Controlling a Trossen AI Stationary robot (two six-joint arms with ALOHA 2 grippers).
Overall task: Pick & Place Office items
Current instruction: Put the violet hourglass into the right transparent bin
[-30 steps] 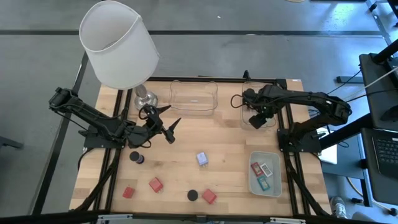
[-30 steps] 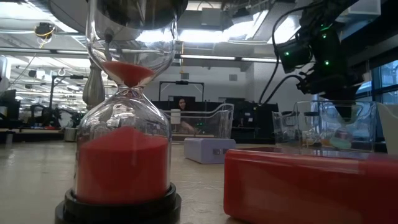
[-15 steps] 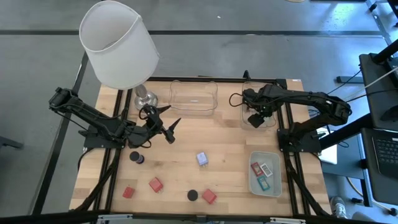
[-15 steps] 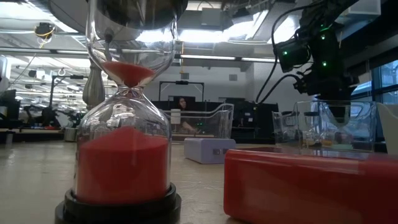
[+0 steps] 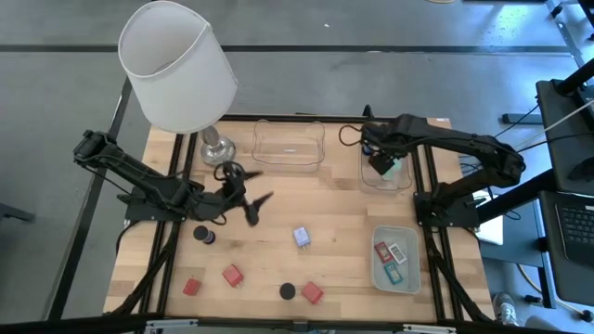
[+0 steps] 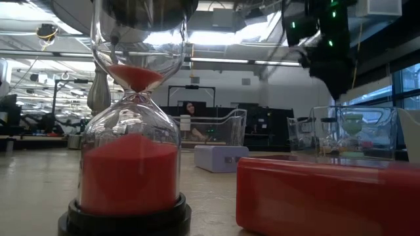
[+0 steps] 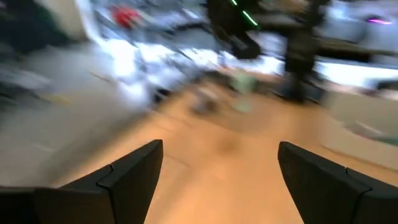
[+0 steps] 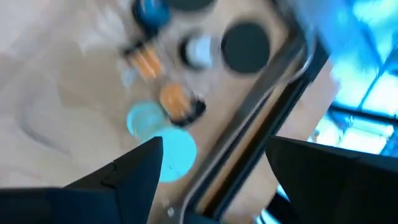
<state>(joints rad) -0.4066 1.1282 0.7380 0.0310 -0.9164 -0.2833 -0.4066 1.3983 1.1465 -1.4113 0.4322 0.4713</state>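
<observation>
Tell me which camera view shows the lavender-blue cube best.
The high view: the small lavender-blue cube lies unobstructed on the wooden table, seen whole from above. The low view shows only its side, partly behind a red block. I cannot make it out in either wrist view.

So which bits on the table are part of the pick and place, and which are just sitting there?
Part of the job:
- lavender cube
- red blocks
- black cylinders
- flat cards in the pale-green tray
- clear bin under the right gripper

Just sitting there:
- lamp
- clear tray at the back
</observation>
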